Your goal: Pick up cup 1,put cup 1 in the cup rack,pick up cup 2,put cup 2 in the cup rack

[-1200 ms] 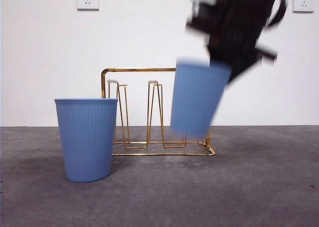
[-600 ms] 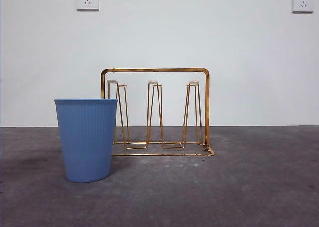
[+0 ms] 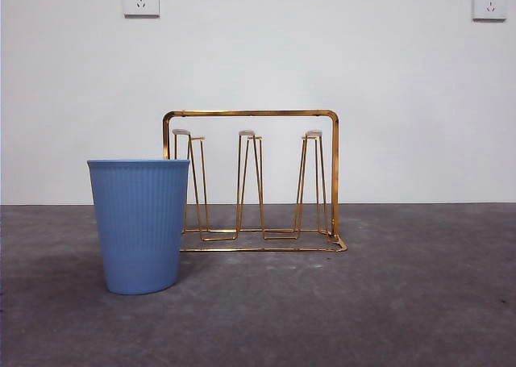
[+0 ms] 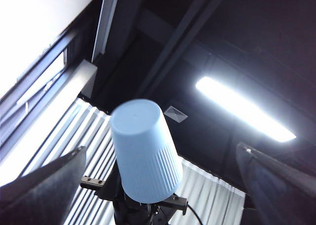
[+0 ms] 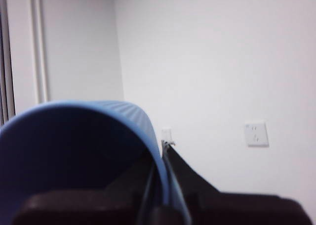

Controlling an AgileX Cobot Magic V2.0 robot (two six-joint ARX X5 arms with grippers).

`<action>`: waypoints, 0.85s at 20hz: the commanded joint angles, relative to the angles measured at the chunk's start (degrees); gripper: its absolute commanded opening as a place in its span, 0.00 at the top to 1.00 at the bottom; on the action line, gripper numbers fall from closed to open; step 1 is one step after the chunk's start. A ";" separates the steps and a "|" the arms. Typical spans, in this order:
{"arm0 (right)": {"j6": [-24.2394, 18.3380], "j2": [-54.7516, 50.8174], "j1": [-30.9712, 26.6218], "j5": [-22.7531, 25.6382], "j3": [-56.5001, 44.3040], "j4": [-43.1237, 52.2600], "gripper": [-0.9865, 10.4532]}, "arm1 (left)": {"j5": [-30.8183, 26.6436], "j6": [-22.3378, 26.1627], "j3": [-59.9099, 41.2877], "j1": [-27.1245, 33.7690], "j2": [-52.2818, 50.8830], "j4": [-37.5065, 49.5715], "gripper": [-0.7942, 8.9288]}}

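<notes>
- Progress: neither cup is on the rack (image 3: 251,181); its three pegs stand bare, so both placements are left for you to do.
- Right gripper (image 5: 163,185): clamped on the rim of a blue ribbed cup (image 5: 74,151), one jaw inside the wall, one outside, well above the table.
- Left gripper (image 4: 158,185): jaws spread wide, gripping nothing; it looks up at the raised cup, seen base uppermost.
- Second cup (image 3: 139,226): upright on the table, far below the right gripper, just in front of the rack's end.

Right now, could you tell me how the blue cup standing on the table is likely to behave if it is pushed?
The blue ribbed cup looks thin-walled plastic, so probably light. It narrows toward its base, so a high push may tip it. The grey table looks matte, so it might drag rather than slide.
</notes>
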 commanded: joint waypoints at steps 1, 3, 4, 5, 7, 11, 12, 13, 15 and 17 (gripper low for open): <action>1.44 1.79 0.07 -0.37 -0.59 1.57 0.93 | -2.95 9.70 0.04 -3.56 1.44 0.94 0.18; 1.46 3.08 0.39 -0.52 -0.59 2.47 0.93 | -5.73 12.59 0.04 -5.73 2.51 0.96 0.18; 1.44 3.85 0.90 -0.52 -0.59 2.91 0.93 | -7.19 13.66 0.04 -6.60 2.97 1.01 0.18; 1.42 4.48 1.51 -0.52 -0.59 3.26 0.93 | -8.33 14.47 0.04 -7.19 3.34 1.05 0.18; 1.18 5.90 3.34 -0.48 -0.59 4.28 0.93 | -10.12 15.76 0.07 -7.85 3.82 1.03 0.18; -0.13 8.70 6.95 0.50 -0.59 5.64 0.93 | -12.92 16.00 0.09 -7.91 4.35 2.80 0.18; -0.79 9.27 7.72 0.87 -0.59 5.60 0.93 | -13.53 16.00 0.09 -7.93 4.37 3.34 0.18; -1.66 9.97 8.66 1.05 -0.59 5.46 0.93 | -14.34 16.00 0.09 -7.93 4.37 3.85 0.18; -3.19 10.97 10.10 1.09 -0.59 5.51 0.93 | -14.40 16.02 0.13 -7.91 4.37 4.02 0.18; -3.69 11.80 11.69 2.08 -0.59 5.70 0.93 | -14.40 16.02 0.13 -7.87 4.37 4.04 0.18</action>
